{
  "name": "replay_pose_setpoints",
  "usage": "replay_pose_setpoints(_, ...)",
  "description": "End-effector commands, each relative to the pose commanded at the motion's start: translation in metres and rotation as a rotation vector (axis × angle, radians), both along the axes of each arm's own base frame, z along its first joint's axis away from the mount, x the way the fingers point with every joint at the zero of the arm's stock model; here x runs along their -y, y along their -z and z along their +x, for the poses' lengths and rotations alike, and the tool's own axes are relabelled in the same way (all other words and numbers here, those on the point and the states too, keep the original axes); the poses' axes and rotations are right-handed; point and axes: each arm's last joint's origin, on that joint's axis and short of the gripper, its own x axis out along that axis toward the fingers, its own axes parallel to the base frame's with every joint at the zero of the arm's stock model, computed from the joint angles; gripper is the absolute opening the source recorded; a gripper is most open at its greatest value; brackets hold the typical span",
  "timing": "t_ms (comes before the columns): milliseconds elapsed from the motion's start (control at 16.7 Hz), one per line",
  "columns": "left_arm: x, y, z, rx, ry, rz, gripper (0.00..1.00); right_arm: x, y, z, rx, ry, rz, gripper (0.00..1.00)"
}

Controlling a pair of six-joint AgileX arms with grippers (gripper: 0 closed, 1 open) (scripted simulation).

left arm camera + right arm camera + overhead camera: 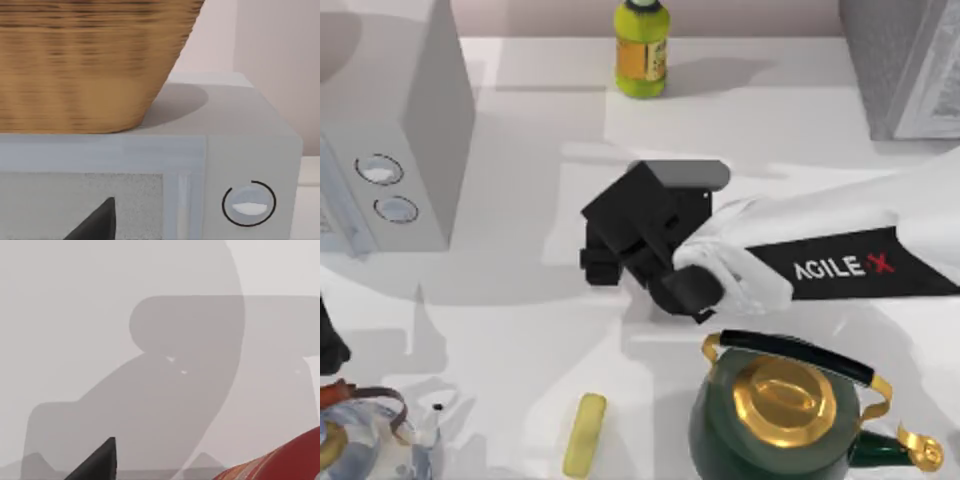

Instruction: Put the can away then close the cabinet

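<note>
i judge the pick-up step is in hand: my right arm (840,250) reaches in from the tabletop's right edge to mid-table, its gripper (620,255) hanging over the spot. the can (290,460) shows red right by the fingers in the right wrist view; i cannot tell whether they grip it. next calls for a firm hold, then a lift toward the cabinet (905,65) at the far right corner. white tabletop (520,330), crowded: microwave (395,120) at left, kettle (785,410) near edge, bottle (642,50) far edge.

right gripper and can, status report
Right gripper mid-table, fingers unreadable. Small red can with yellow-white label at the wrist camera's edge, grasp unconfirmed. Green and gold kettle close beside the arm.
</note>
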Motion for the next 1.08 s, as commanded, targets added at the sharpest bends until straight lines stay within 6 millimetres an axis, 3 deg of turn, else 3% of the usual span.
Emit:
replay_pose_setpoints(720,0.0000,0.0000,0.0000,0.000,0.000,0.000,1.00,0.0000,0.0000,0.0000,0.000,0.000,0.000,0.02)
replay_pose_setpoints(1080,0.0000,0.0000,0.0000,0.000,0.000,0.000,1.00,0.0000,0.0000,0.0000,0.000,0.000,0.000,0.00)
